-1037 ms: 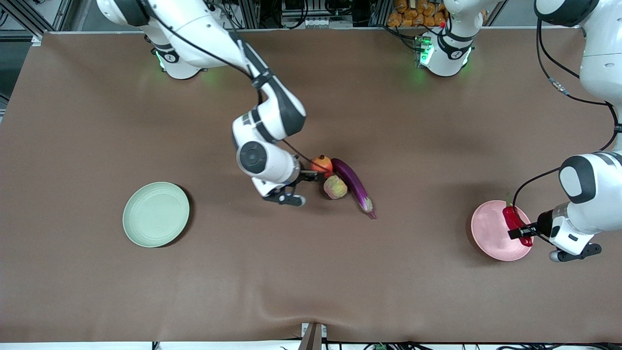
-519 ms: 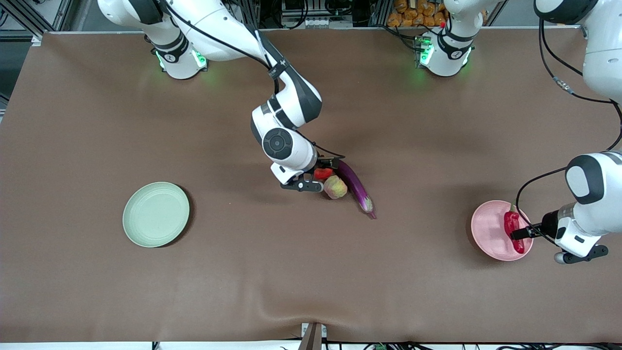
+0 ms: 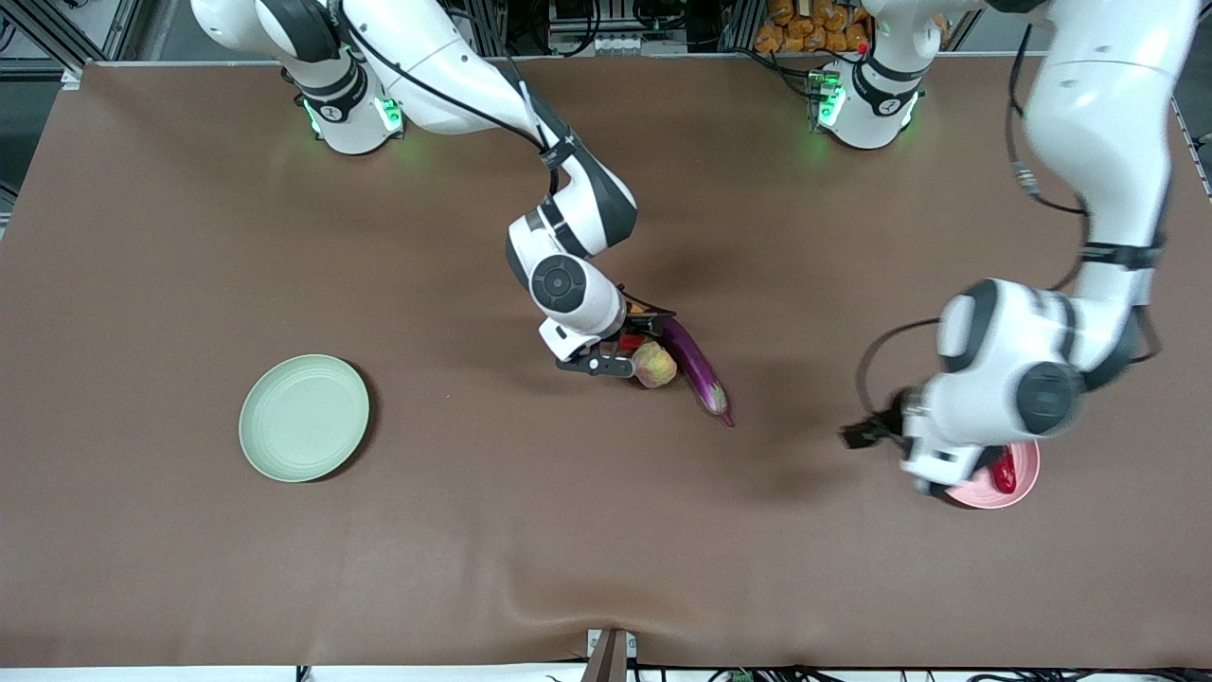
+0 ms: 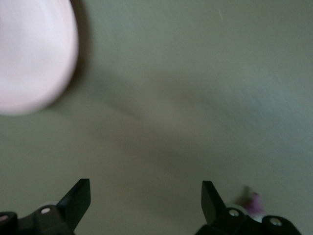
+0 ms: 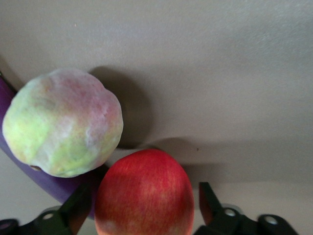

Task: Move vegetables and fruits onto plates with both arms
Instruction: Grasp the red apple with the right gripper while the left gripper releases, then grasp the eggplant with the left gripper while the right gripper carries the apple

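A red fruit (image 5: 144, 191) sits between the fingers of my right gripper (image 5: 144, 205), which is open, with a gap at one finger (image 5: 208, 200). In the front view that gripper (image 3: 630, 343) is low over the cluster at mid table. The lumpy yellowish-pink fruit (image 3: 653, 365) (image 5: 63, 129) and the purple eggplant (image 3: 696, 365) lie touching beside the red fruit. The red chili (image 3: 1004, 471) rests on the pink plate (image 3: 1023, 485), mostly hidden under the left arm. My left gripper (image 3: 857, 436) (image 4: 144, 200) is open and holds nothing, over bare table between eggplant and pink plate (image 4: 29, 54).
The pale green plate (image 3: 303, 417) lies toward the right arm's end of the table with nothing on it. A brown mat (image 3: 473, 549) covers the table. Both arm bases stand along the edge farthest from the front camera.
The left gripper opened, left the chili on the pink plate and swung toward mid table. The right gripper moved in around the red fruit and its jaws stayed open.
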`<state>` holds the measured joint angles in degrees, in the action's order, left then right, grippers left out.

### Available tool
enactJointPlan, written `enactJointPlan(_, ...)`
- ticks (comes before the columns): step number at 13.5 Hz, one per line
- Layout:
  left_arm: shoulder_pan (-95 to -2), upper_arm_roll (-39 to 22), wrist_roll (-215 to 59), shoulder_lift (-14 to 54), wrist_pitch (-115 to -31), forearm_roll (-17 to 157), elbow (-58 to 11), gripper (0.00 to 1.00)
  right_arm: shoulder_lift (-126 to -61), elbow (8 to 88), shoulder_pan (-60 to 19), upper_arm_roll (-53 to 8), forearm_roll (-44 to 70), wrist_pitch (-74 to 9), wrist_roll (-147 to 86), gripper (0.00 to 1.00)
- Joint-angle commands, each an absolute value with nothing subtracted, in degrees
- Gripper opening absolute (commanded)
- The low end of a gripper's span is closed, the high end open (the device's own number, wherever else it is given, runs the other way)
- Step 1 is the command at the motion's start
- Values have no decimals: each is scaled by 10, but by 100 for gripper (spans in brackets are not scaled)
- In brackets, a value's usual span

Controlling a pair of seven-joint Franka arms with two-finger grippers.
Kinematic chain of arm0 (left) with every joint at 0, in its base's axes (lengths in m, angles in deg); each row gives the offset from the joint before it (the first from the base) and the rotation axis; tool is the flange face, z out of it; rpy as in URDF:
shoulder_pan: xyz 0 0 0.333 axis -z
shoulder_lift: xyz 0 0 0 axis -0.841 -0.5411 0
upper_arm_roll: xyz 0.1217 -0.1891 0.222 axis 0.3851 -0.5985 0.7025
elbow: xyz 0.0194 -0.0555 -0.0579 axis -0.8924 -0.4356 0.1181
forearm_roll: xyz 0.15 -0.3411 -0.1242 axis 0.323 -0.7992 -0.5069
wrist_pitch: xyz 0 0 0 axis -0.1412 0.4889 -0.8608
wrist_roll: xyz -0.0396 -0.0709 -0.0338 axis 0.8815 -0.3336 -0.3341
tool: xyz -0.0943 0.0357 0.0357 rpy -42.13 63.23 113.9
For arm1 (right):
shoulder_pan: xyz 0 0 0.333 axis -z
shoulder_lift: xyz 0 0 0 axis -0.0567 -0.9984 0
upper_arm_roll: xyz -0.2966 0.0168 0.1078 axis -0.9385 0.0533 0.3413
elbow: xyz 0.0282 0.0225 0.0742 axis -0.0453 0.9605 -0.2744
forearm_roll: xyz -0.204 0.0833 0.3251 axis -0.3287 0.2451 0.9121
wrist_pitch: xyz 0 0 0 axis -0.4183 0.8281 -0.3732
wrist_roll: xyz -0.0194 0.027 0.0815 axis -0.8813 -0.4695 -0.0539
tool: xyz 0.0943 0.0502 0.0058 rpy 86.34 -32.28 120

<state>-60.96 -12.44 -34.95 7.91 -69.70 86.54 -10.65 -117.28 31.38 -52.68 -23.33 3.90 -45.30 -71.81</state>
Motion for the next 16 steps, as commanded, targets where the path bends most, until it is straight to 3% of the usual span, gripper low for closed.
enactJointPlan(1, -561, -124, -237, 67, -733, 868, -124, 100, -1169, 300, -530, -240, 14, -434, -737, 10)
enactJointPlan(3, -524, -124, -169, 64, -811, 868, -167, 100, -1153, 274, -512, -249, 13, -335, -732, 0)
enactJointPlan(5, -501, -124, -133, 64, -864, 868, -204, 99, -1140, 230, -495, -265, 12, -232, -732, 0)
enactJointPlan(7, -478, -124, -81, 64, -908, 868, -235, 93, -1106, 229, -474, -306, 15, -184, -718, 0)
enactJointPlan(10, -455, -123, -48, 63, -953, 869, -255, 92, -1073, 233, -399, -341, 12, -108, -603, 0)
enactJointPlan(11, -444, -122, -37, 63, -962, 870, -267, 85, -1071, 236, -380, -366, 3, -86, -595, 0)
enactJointPlan(14, -439, -122, -34, 63, -994, 877, -305, 51, -1071, 256, -320, -397, -52, -76, -482, 0)
enactJointPlan(15, -437, -122, -33, 63, -1007, 877, -311, 33, -1071, 275, -287, -398, -65, -83, -433, 0)
enactJointPlan(16, -434, -122, -33, 69, -1005, 877, -314, 0, -1075, 283, -252, -397, -71, -90, -385, 0)
